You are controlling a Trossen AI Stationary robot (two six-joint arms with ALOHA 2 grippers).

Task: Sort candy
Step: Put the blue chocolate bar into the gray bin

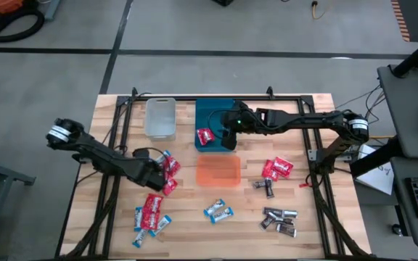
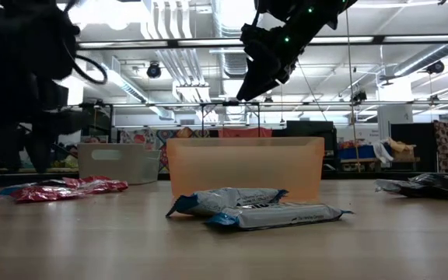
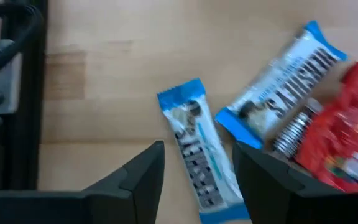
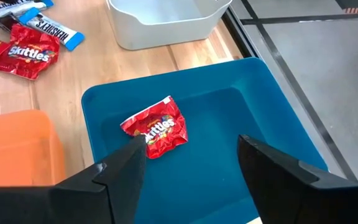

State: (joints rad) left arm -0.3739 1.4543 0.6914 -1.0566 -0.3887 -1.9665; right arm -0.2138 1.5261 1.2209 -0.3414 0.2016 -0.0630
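My left gripper (image 1: 158, 174) (image 3: 199, 148) is open, low over the left part of the table. Its fingers stand on either side of a blue-and-white candy (image 3: 188, 118) lying flat on the wood. Beside that candy lie a second blue-and-white one (image 3: 278, 87), a silver-ended one (image 3: 294, 127) and a red one (image 3: 340, 143). My right gripper (image 1: 227, 127) (image 4: 188, 155) is open and hangs above the blue bin (image 4: 272, 124). One red candy (image 4: 156, 127) (image 1: 205, 135) lies on that bin's floor.
A clear bin (image 1: 160, 116) stands left of the blue bin, and an orange bin (image 1: 218, 172) nearer to me. Loose candies lie about: red (image 1: 276, 168), dark (image 1: 280, 220), blue-and-white (image 1: 218, 211), and red with blue-and-white (image 1: 151, 214). Black frame rails run along the table's sides.
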